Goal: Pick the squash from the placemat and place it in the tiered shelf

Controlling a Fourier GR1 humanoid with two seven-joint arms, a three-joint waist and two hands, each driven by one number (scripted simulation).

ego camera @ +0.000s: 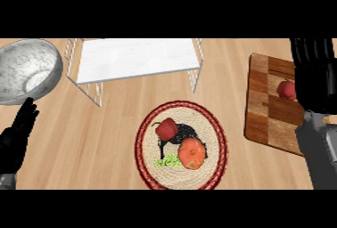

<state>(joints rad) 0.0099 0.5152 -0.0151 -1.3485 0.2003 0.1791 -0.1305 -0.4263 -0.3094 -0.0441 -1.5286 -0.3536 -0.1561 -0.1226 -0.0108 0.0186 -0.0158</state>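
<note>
you will note the squash (192,152) lies untouched on the placemat (204,122), apart from the shelf (135,58); right hand (314,75) straight-fingered and empty over the cutting board (266,111), left hand (18,131) open, pick and place not yet done.

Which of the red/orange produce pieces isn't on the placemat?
The red one on the cutting board, beside the right robot hand. The red pepper and orange squash lie on the placemat.

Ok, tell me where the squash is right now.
In the head view, the squash lies on the round placemat at centre, lower right of the red pepper, with the tiered shelf beyond it.
</note>
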